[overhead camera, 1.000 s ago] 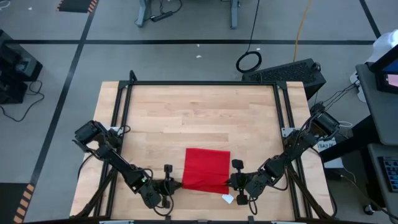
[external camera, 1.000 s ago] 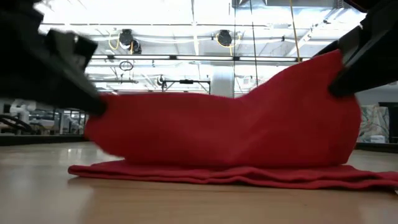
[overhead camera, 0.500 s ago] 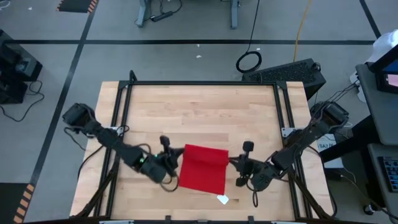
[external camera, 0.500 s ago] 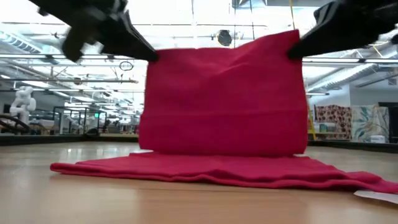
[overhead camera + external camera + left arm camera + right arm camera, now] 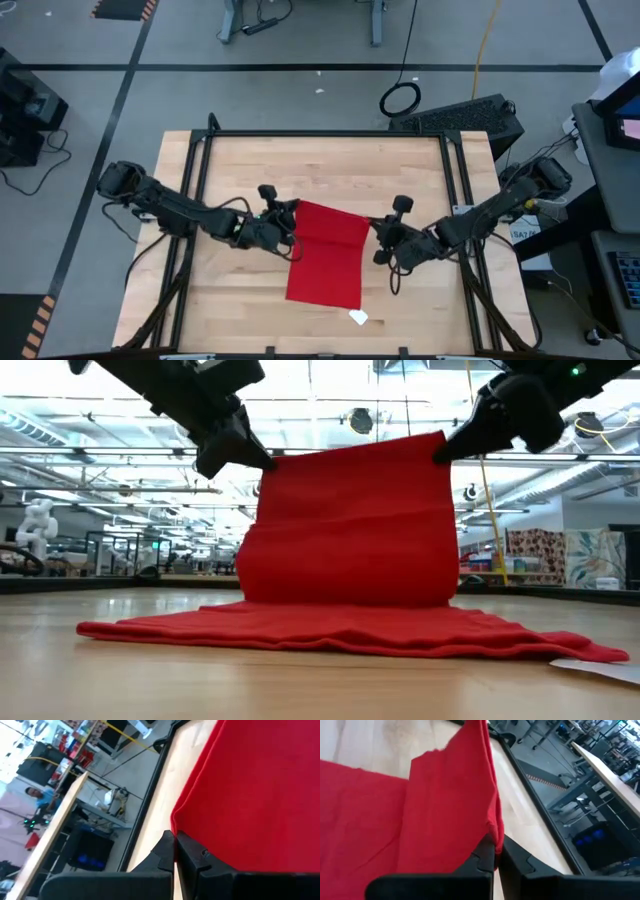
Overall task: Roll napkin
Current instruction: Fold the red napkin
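The red napkin [image 5: 325, 255] is held up by its far edge, between my two grippers. From that edge it hangs as a sheet [image 5: 350, 525]. Its near part lies flat on the wooden table [image 5: 400, 170]. A small white tag [image 5: 360, 318] lies at the napkin's near right corner. My left gripper [image 5: 289, 216] is shut on the upper left corner. My right gripper [image 5: 374, 232] is shut on the upper right corner. Both stand above the table's middle. My left gripper pinches the napkin's raised left corner [image 5: 176, 824] between its two fingers, coming from the table's left and slanting a little down. The cloth hangs below the fingers, and its upper edge [image 5: 350, 448] runs nearly straight to the other gripper. My right gripper pinches the raised right corner [image 5: 493, 831] between its two fingers, coming from the table's right and slanting a little down. The cloth hangs below the fingers, and its lower part [image 5: 340, 630] rests on the table.
A black rail frame [image 5: 325, 134] runs round the table's far and side edges. Bare wood lies beyond the napkin toward the far edge. Off the table stand a dark case [image 5: 465, 118] and a coiled cable [image 5: 400, 98] on the floor.
Both grippers, staying shut, have risen and gone from the near edge toward the table's middle. The edge they hold has gone with them. The folded napkin has opened out: its upper layer now hangs as a sheet, while its near part has stayed on the table.
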